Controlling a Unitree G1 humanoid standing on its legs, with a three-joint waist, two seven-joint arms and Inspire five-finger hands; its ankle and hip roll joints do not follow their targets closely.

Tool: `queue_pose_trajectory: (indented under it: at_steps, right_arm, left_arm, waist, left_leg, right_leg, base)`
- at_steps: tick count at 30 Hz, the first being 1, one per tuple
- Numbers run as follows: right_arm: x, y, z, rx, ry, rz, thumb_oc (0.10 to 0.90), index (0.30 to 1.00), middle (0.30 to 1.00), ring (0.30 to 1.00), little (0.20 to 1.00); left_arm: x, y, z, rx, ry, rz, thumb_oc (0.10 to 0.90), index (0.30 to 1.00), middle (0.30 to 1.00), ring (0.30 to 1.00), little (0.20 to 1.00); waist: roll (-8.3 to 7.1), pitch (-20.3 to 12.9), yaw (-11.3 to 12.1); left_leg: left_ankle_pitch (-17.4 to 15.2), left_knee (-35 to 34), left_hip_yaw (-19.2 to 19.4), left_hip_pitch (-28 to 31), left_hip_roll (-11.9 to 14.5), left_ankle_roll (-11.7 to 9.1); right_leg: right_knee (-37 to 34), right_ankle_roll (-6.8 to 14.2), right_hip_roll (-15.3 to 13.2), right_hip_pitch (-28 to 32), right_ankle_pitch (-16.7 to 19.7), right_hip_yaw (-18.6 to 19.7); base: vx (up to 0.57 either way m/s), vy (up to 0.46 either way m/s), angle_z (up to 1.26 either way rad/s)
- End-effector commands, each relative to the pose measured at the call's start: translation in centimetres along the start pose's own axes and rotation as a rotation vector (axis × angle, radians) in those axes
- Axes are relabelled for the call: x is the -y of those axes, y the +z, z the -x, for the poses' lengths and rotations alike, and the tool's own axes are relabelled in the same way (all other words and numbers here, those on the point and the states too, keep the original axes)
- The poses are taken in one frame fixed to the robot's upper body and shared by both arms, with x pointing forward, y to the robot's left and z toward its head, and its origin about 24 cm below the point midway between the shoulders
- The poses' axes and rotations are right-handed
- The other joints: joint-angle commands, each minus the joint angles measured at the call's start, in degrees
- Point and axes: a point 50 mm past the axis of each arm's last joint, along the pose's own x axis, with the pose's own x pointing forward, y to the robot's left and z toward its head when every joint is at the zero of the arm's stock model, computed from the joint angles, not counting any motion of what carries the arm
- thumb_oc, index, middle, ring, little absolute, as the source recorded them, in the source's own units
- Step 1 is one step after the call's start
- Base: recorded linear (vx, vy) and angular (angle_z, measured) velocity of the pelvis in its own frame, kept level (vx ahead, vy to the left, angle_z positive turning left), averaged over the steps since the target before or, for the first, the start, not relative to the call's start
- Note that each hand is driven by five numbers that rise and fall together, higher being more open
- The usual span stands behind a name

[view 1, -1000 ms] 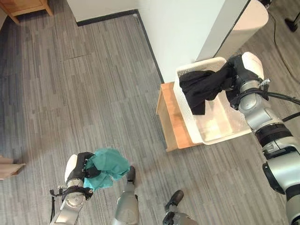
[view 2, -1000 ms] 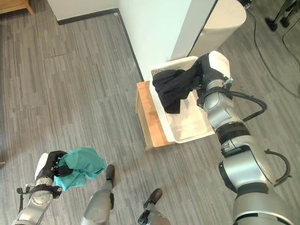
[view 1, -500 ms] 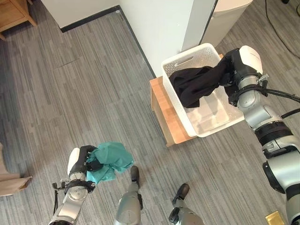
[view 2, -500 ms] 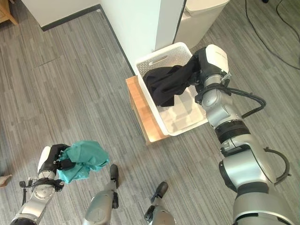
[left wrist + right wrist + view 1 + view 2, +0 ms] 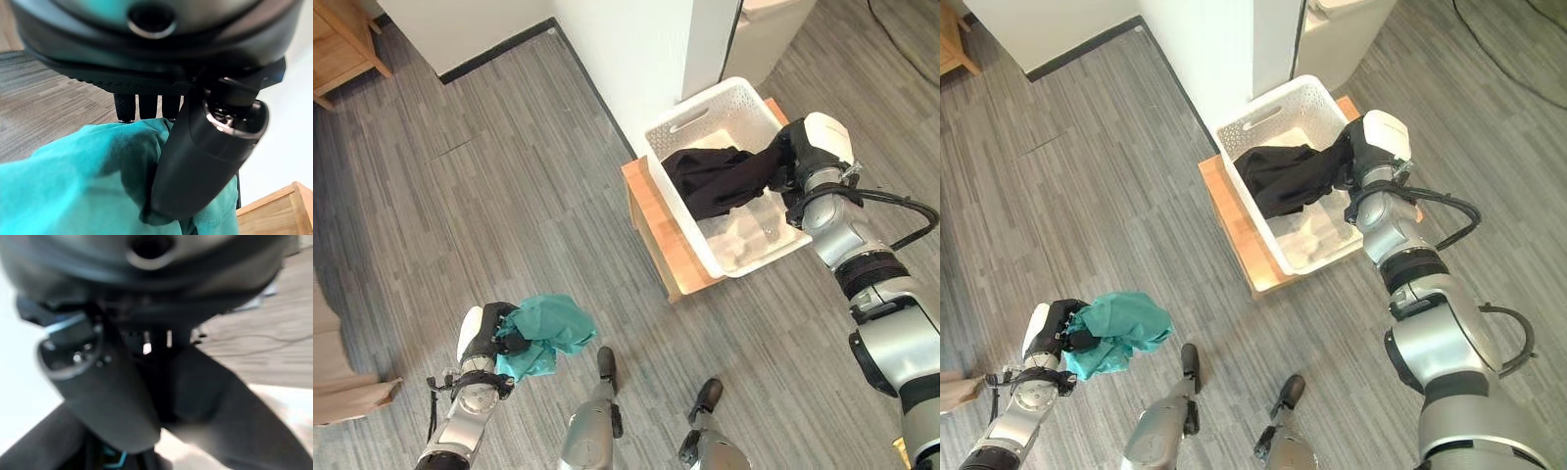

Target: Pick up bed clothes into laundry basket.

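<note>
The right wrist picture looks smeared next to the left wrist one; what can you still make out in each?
Right wrist view: blurred, the right robot hand on black cloth. Left wrist view: sharper, the left robot hand pinching teal cloth.

Readable text: none in any view.
Laundry basket (image 5: 756, 105): plain white walls, no label or number legible.
Black garment (image 5: 710, 178): no print or tag legible.
Teal garment (image 5: 546, 327): no print or tag legible.
Wooden stand (image 5: 656, 230) under the basket: bare wood, no marking.
Floor (image 5: 489, 196): grey planks, no signs.
</note>
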Motion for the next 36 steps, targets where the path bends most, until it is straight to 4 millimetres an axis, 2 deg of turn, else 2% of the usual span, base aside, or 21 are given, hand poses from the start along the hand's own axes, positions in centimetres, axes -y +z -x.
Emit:
queue_pose_trajectory:
  at_steps: [1,4,6,8,10,11,16,18,19,24,25,26,27,28,29,30,31,33,34,35,36]
  right_arm:
    - [6.8,5.6,-1.8,0.176,-0.203,0.107,0.800,0.900,0.900,0.900,0.900]
    - [7.0,6.9,-1.6,0.233,-0.215,0.142,0.800,0.900,0.900,0.900,0.900]
    - [7.1,6.9,-1.6,0.234,-0.215,0.143,0.800,0.900,0.900,0.900,0.900]
    - [7.4,9.2,-1.1,0.336,-0.252,0.155,0.800,0.900,0.900,0.900,0.900]
    - [7.5,9.9,-0.9,0.364,-0.261,0.153,0.800,0.900,0.900,0.900,0.900]
    - [7.6,11.5,-0.4,0.427,-0.275,0.143,0.800,0.900,0.900,0.900,0.900]
    - [8.0,13.0,0.1,0.477,-0.288,0.077,0.800,0.900,0.900,0.900,0.900]
    - [8.0,13.1,0.2,0.483,-0.287,0.049,0.800,0.900,0.900,0.900,0.900]
    - [8.3,12.7,0.5,0.479,-0.291,-0.004,0.800,0.900,0.900,0.900,0.900]
    - [9.6,10.7,0.5,0.444,-0.315,0.010,0.800,0.900,0.900,0.900,0.900]
    - [9.6,10.6,0.5,0.443,-0.315,0.010,0.800,0.900,0.900,0.900,0.900]
    - [10.6,9.3,0.6,0.418,-0.336,0.005,0.800,0.900,0.900,0.900,0.900]
    - [10.8,9.6,0.9,0.442,-0.351,-0.002,0.800,0.900,0.900,0.900,0.900]
    - [12.4,8.6,1.0,0.414,-0.375,0.002,0.800,0.900,0.900,0.900,0.900]
    - [13.3,7.2,1.1,0.382,-0.423,-0.023,0.800,0.900,0.900,0.900,0.900]
    - [13.2,7.1,1.2,0.380,-0.422,-0.024,0.800,0.900,0.900,0.900,0.900]
    - [14.1,5.9,1.5,0.355,-0.465,-0.035,0.800,0.900,0.900,0.900,0.900]
    - [15.5,3.1,3.2,0.338,-0.539,-0.036,0.800,0.900,0.900,0.900,0.900]
    - [15.4,2.8,3.3,0.331,-0.538,-0.038,0.800,0.900,0.900,0.900,0.900]
    - [14.2,-0.4,4.9,0.291,-0.522,-0.016,0.800,0.900,0.900,0.900,0.900]
    - [14.1,-0.9,5.3,0.279,-0.521,-0.019,0.800,0.900,0.900,0.900,0.900]
  left_arm:
    - [-2.7,1.7,-1.0,0.118,0.098,-0.028,0.400,0.300,0.300,0.300,0.300]
    - [-3.0,1.4,-1.1,0.105,0.109,-0.037,0.400,0.300,0.300,0.300,0.300]
    - [-3.0,1.4,-1.1,0.105,0.110,-0.036,0.400,0.300,0.300,0.300,0.300]
    - [-3.6,1.3,-1.4,0.091,0.137,-0.048,0.400,0.300,0.300,0.300,0.300]
    - [-3.7,1.2,-1.4,0.087,0.141,-0.051,0.400,0.300,0.300,0.300,0.300]
    - [-4.0,0.9,-1.5,0.071,0.150,-0.055,0.400,0.300,0.300,0.300,0.300]
    - [-4.1,0.6,-1.7,0.049,0.151,-0.063,0.400,0.300,0.300,0.300,0.300]
    - [-4.2,0.7,-1.8,0.049,0.151,-0.067,0.400,0.300,0.300,0.300,0.300]
    - [-4.7,0.6,-2.0,0.034,0.165,-0.070,0.400,0.300,0.300,0.300,0.300]
    - [-5.0,-0.1,-1.9,0.008,0.162,-0.083,0.400,0.300,0.300,0.300,0.300]
    - [-5.0,-0.1,-1.9,0.009,0.161,-0.083,0.400,0.300,0.300,0.300,0.300]
    - [-5.1,-0.7,-1.8,-0.020,0.162,-0.087,0.400,0.300,0.300,0.300,0.300]
    - [-5.0,-0.7,-1.7,-0.018,0.161,-0.102,0.400,0.300,0.300,0.300,0.300]
    - [-5.2,-0.5,-1.9,-0.013,0.164,-0.101,0.400,0.300,0.300,0.300,0.300]
    - [-5.1,-1.2,-1.4,-0.040,0.163,-0.078,0.400,0.300,0.300,0.300,0.300]
    - [-5.1,-1.2,-1.3,-0.040,0.162,-0.079,0.400,0.300,0.300,0.300,0.300]
    - [-5.2,-1.6,-0.9,-0.048,0.169,-0.075,0.400,0.300,0.300,0.300,0.300]
    - [-6.3,-1.7,-0.6,-0.047,0.237,-0.066,0.400,0.300,0.300,0.300,0.300]
    - [-6.4,-1.7,-0.6,-0.045,0.236,-0.073,0.400,0.300,0.300,0.300,0.300]
    - [-7.9,-1.6,-0.5,-0.051,0.314,-0.078,0.400,0.300,0.300,0.300,0.300]
    - [-8.0,-1.5,-0.5,-0.046,0.310,-0.090,0.400,0.300,0.300,0.300,0.300]
  waist:
    - [1.21,-2.1,-0.5]
    - [1.75,-2.2,-0.9]
    - [1.77,-2.2,-0.9]
    - [2.07,-3.0,-1.4]
    - [2.00,-3.3,-1.6]
    - [1.61,-4.4,-1.8]
    - [0.40,-6.3,-2.3]
    - [0.07,-6.6,-2.4]
    - [-1.32,-8.2,-3.0]
    - [-3.58,-9.7,-3.5]
    - [-3.60,-9.7,-3.5]
    - [-4.42,-10.3,-3.9]
    - [-4.67,-10.4,-4.3]
    - [-5.01,-10.8,-4.6]
    - [-5.09,-11.3,-4.7]
    - [-5.16,-11.3,-4.6]
    - [-5.22,-11.6,-4.8]
    - [-4.39,-11.7,-6.4]
    - [-4.62,-11.8,-6.2]
    - [-3.43,-11.6,-8.2]
    - [-3.86,-11.8,-7.7]
  left_leg:
    - [-2.5,-0.5,-0.3,-2.9,1.2,-3.4]
    - [-2.5,-0.5,0.0,-2.9,1.2,-3.5]
    - [-2.5,-0.5,0.1,-2.9,1.3,-3.5]
    - [-2.7,-0.5,0.3,-2.5,1.3,-3.6]
    - [-2.8,-0.5,0.2,-2.2,1.3,-3.6]
    - [-3.2,-0.5,0.2,-1.6,1.4,-3.6]
    - [-3.8,-0.5,-0.2,-0.1,1.2,-3.4]
    - [-2.9,-0.5,0.4,-0.1,1.2,-2.8]
    - [-3.6,-0.5,0.1,1.4,1.2,-2.5]
    - [-4.4,-0.5,-0.1,3.6,0.9,-2.3]
    - [-4.5,-0.5,-0.1,3.7,0.9,-2.3]
    - [-4.8,-0.5,0.1,4.6,0.9,-2.3]
    - [-5.0,-0.5,0.2,4.9,0.9,-2.3]
    - [-5.2,-0.5,0.5,5.6,0.9,-2.3]
    - [-5.4,-0.5,0.8,6.4,0.9,-2.3]
    - [-5.4,-0.5,0.8,6.4,0.9,-2.3]
    - [-5.5,-0.5,1.0,7.0,1.0,-2.3]
    - [-5.9,-0.5,1.8,8.1,1.1,-2.2]
    - [-5.9,-0.5,1.8,8.1,1.1,-2.2]
    - [-6.2,-0.5,2.2,8.8,1.2,-2.2]
    - [-6.2,-0.5,2.1,8.9,1.2,-2.2]
  right_leg:
    - [4.2,4.3,-7.0,-0.5,-7.0,1.2]
    - [3.9,4.5,-7.1,-0.7,-6.8,1.6]
    - [3.9,4.5,-7.1,-0.8,-6.8,1.6]
    - [3.4,4.5,-7.1,-0.4,-6.7,1.7]
    - [3.1,4.5,-7.1,-0.1,-6.7,1.7]
    - [2.8,4.4,-7.0,0.7,-6.8,1.5]
    - [2.1,4.2,-6.6,2.9,-7.1,1.1]
    - [2.0,3.8,-6.5,3.0,-6.1,0.3]
    - [1.5,3.8,-6.2,4.7,-6.3,0.1]
    - [1.2,4.0,-5.7,7.2,-6.5,-0.2]
    - [1.1,4.0,-5.8,7.3,-6.6,-0.2]
    - [1.0,4.1,-5.6,8.1,-6.7,0.1]
    - [1.0,4.1,-5.6,8.2,-6.7,0.3]
    - [0.9,4.3,-5.5,8.6,-6.7,0.4]
    - [0.9,4.3,-5.5,9.2,-6.7,0.3]
    - [0.8,4.3,-5.5,9.3,-6.7,0.3]
    - [0.8,4.4,-5.6,9.6,-6.7,0.2]
    - [0.7,4.6,-5.6,10.2,-7.0,0.6]
    - [0.7,4.6,-5.6,10.3,-7.0,0.6]
    - [0.8,4.8,-5.6,10.4,-7.1,1.1]
    - [0.8,4.8,-5.6,10.5,-7.1,1.0]
  base:
    - [-0.02,0.043,-0.17]
    - [-0.01,0.017,-0.08]
    - [0.00,0.004,-0.02]
    - [0.01,0.005,-0.02]
    - [0.04,-0.010,-0.06]
    - [0.06,-0.022,-0.06]
    - [0.02,-0.016,0.01]
    - [0.00,-0.011,0.08]
    - [0.09,-0.020,0.07]
    - [0.08,-0.025,0.03]
    - [0.06,-0.014,0.00]
    - [0.04,-0.014,-0.03]
    - [0.06,-0.016,0.04]
    - [0.05,-0.017,0.04]
    - [0.05,-0.012,-0.02]
    - [0.04,-0.016,-0.11]
    - [0.02,-0.016,-0.13]
    - [0.01,-0.010,-0.04]
    - [0.01,-0.031,0.00]
    - [0.01,-0.029,-0.06]
    - [0.00,-0.060,-0.11]
